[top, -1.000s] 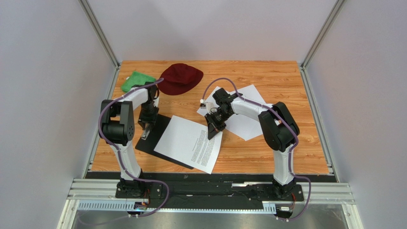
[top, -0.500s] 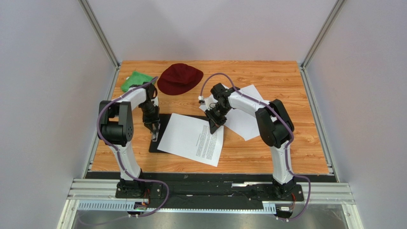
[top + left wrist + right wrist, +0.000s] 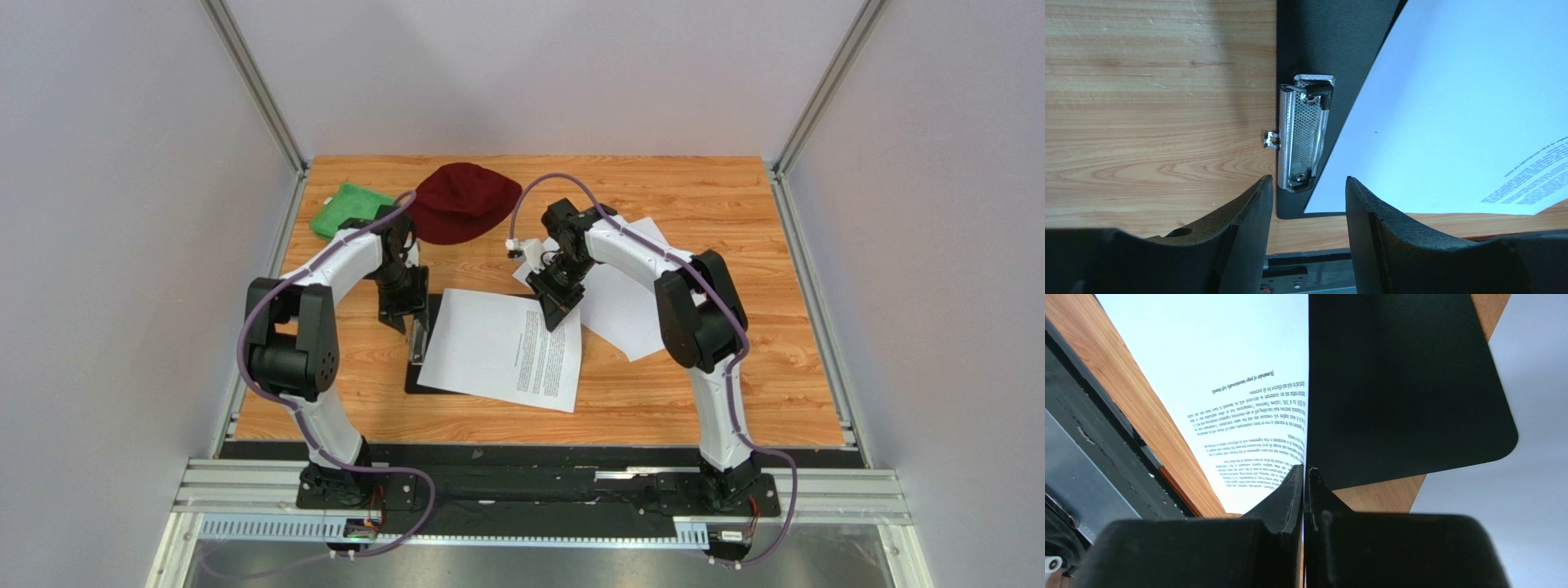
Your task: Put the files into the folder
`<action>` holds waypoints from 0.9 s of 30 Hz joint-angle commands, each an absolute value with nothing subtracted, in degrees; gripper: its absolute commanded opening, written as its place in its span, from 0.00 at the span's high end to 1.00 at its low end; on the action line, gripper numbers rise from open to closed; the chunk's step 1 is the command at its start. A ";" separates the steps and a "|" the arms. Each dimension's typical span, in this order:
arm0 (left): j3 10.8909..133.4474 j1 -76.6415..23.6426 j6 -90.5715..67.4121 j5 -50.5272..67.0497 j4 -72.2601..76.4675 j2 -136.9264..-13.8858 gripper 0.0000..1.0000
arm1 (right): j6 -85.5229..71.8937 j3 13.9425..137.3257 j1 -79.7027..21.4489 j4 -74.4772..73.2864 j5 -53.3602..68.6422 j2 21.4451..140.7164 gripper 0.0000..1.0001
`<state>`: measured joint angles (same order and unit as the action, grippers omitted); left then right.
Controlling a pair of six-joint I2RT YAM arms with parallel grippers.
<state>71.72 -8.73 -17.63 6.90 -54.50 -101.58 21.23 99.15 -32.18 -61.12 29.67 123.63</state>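
The job is midway through its first sheet: the printed sheet [image 3: 1462, 104] lies on top of the clipboard [image 3: 1333, 49] but is not yet caught under the clip [image 3: 1303, 138]. The left tool [image 3: 1308, 184] is released, its two fingers spread to either side of the clip's near end and apparently not touching it. The right tool [image 3: 1306, 474] is clenched on the sheet's edge at the end of the clipboard opposite the clip, with that edge running straight into the closed fingertips. As I read it, the next move needs the left tool to press the clip's lever open while the right tool slides the sheet toward the clip and turns it square. For now the sheet sits askew, its edge crossing the black board on a slant and its corner stopping just beside the clip, not beneath it. The sheet is plain white with a block of small black text near the held end, and it looks thin and likely to buckle if pushed. More loose sheets [image 3: 613, 321] wait on the bench [image 3: 1155, 92] beyond the clipboard's far end.
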 commanded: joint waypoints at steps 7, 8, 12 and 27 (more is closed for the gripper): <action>73.57 -11.69 -10.73 2.46 -54.32 -104.76 0.43 | 22.85 100.28 -32.26 -60.03 27.69 124.80 0.98; 73.39 -12.04 -10.29 2.72 -53.79 -105.03 0.43 | 22.85 100.54 -32.34 -60.12 27.77 124.98 0.98; 74.27 -12.92 -9.41 0.71 -53.26 -107.40 0.41 | 22.50 100.64 -32.34 -60.20 28.30 125.07 0.99; 74.35 -12.92 -6.24 -0.62 -53.00 -110.30 0.59 | 22.33 100.37 -32.34 -58.71 28.30 124.72 1.00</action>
<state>73.43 -12.95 -8.54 -0.78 -54.22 -109.06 21.50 99.15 -32.21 -60.55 28.36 124.75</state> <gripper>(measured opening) 0.427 0.006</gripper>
